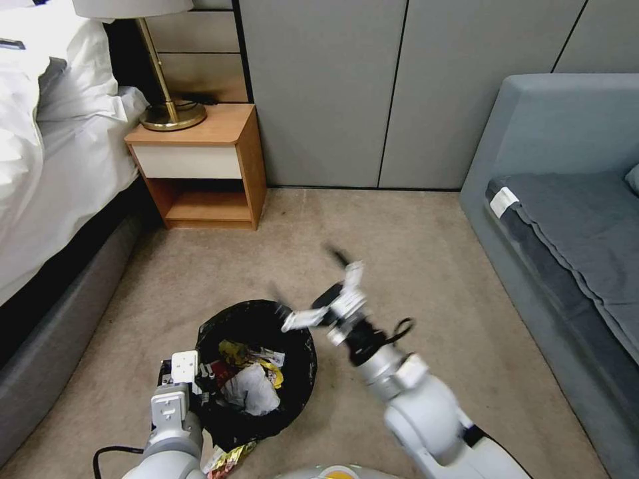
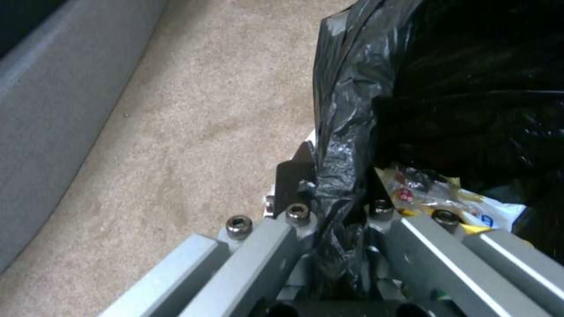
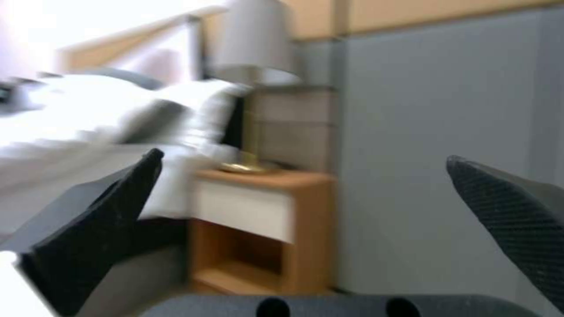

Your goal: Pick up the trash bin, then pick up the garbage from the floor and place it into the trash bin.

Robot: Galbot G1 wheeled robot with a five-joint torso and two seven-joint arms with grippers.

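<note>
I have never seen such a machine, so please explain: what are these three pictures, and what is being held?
It is a wheeled robot with two arms. One picture looks down from its head; the other two come from cameras on its wrists. The left tool is shut on the rim of the trash bin, pinching the black bag. Inside lie a white tissue and yellow wrappers. The right tool is open and empty, above the carpet beside the bin. More wrappers show under the bin. Behind stand a nightstand, a bed and a sofa.

Open carpet (image 1: 413,253) between nightstand (image 1: 200,166), sofa (image 1: 566,219)
</note>
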